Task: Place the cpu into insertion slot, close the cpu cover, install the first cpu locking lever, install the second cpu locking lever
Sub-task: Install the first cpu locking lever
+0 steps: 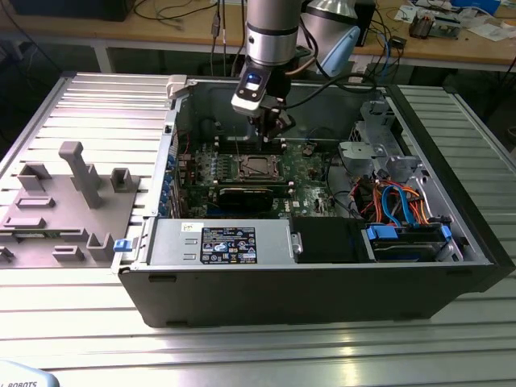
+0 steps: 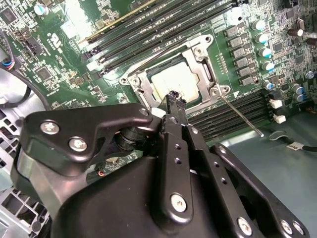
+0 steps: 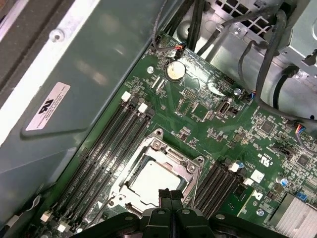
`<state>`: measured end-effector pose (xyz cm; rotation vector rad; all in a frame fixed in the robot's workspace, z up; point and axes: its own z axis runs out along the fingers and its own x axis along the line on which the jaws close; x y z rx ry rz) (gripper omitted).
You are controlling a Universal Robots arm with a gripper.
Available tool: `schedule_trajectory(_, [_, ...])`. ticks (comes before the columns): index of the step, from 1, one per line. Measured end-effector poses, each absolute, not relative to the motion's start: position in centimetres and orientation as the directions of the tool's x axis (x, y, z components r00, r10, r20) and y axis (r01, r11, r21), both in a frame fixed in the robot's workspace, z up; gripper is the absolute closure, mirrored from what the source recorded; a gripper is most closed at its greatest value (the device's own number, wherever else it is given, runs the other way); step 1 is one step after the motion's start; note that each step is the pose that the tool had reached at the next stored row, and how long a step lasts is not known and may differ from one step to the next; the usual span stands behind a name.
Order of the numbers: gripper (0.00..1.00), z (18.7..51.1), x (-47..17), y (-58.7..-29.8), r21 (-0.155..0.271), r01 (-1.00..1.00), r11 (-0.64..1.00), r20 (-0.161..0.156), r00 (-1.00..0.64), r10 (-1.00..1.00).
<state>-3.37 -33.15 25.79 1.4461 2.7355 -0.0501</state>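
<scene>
- One open computer case [image 1: 322, 282] lies on the bench [image 1: 81, 339], and my one arm [image 1: 272, 32] drops straight down into it.
- My pincer [image 1: 272, 129] is clenched, fingers pressed together, at the socket's edge.
- One cover [image 3: 148, 151] lies flat around one cpu [image 3: 153, 181], which is seated in the socket.
- The second wrist view shows one thin lever [image 2: 242, 116] sticking out.

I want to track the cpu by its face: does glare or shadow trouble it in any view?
Second wrist view: glare washes the cpu nearly white, and the dark gripper hides its near edge. First wrist view: the cpu is pale, evenly lit. Exterior view: it sits dim inside the shaded case.
</scene>
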Motion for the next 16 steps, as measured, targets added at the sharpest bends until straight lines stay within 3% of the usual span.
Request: schedule_trajectory(16, [0.89, 25.79, -3.37, -33.13, -0.009, 0.789, 0.614, -0.059, -0.614, 0.787])
